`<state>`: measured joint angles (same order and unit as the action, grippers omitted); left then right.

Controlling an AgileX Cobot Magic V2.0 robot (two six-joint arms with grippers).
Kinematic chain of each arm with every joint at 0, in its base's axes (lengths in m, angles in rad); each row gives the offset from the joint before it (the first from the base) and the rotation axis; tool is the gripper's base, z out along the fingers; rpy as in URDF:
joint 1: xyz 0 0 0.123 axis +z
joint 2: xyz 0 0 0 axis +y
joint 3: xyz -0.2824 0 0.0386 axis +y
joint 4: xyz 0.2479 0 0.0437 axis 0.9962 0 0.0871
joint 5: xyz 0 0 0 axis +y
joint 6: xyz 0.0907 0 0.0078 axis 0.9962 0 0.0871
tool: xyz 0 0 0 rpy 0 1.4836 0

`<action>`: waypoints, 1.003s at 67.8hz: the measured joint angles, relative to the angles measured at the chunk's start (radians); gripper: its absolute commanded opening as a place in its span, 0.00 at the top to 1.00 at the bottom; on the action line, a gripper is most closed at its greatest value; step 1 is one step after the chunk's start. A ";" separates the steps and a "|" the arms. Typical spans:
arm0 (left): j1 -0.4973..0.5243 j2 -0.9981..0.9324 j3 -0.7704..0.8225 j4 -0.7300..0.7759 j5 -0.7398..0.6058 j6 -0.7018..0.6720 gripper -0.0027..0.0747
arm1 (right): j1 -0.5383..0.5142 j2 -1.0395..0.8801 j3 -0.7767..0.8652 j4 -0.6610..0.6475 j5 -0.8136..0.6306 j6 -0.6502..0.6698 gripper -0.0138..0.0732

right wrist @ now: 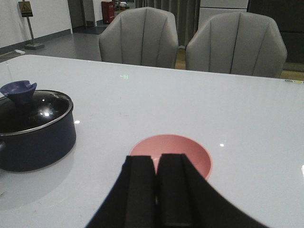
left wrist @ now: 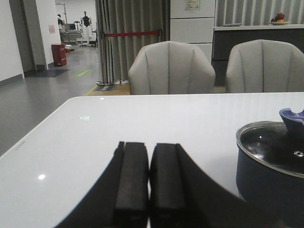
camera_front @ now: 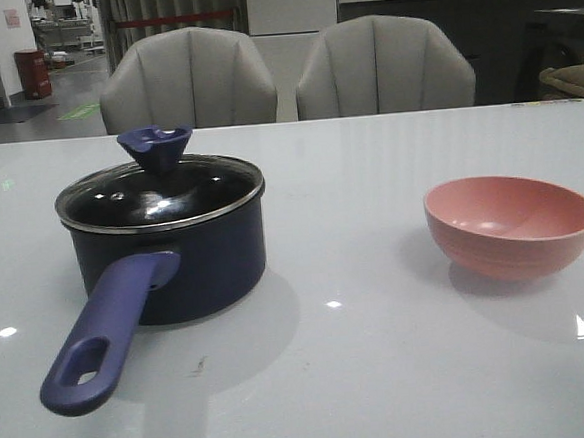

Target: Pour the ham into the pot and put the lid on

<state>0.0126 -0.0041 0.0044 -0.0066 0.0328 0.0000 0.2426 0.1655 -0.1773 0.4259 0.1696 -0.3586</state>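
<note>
Left gripper (left wrist: 149, 183): matte black throughout; two flat rectangular finger pads with squared tips, each backed by a curved black shell that flares outward.
Right gripper (right wrist: 156, 192): same matte black build; two blocky pads with squared ends and sweeping black outer shells.
Markings: no visible screws, cables or labels.
Arms: out of view.

Pot (camera_front: 200, 261) dark navy, handle (camera_front: 104, 332) purple-blue; lid (camera_front: 160, 193) clear, knob (camera_front: 155, 146) dark blue; bowl (camera_front: 511, 226) right of pot pink; my fingers (left wrist: 132, 180) black; table (camera_front: 369, 173) white.
</note>
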 measured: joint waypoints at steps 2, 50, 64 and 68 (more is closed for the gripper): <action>0.000 0.000 0.000 0.000 0.000 0.000 0.82 | 0.000 0.000 0.000 0.000 0.000 0.000 0.67; 0.000 0.000 0.000 0.000 0.000 0.000 0.82 | -0.039 -0.026 0.018 -0.070 0.000 0.027 0.67; 0.000 0.000 0.000 0.000 0.000 0.000 0.82 | -0.203 -0.120 0.082 -0.291 -0.002 0.266 0.67; 0.000 0.000 0.000 0.000 0.000 0.000 0.82 | -0.224 -0.140 0.108 -0.362 -0.002 0.359 0.67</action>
<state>0.0126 -0.0041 0.0044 -0.0066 0.0328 0.0000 0.0189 0.0250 -0.0688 0.0641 0.1678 0.0000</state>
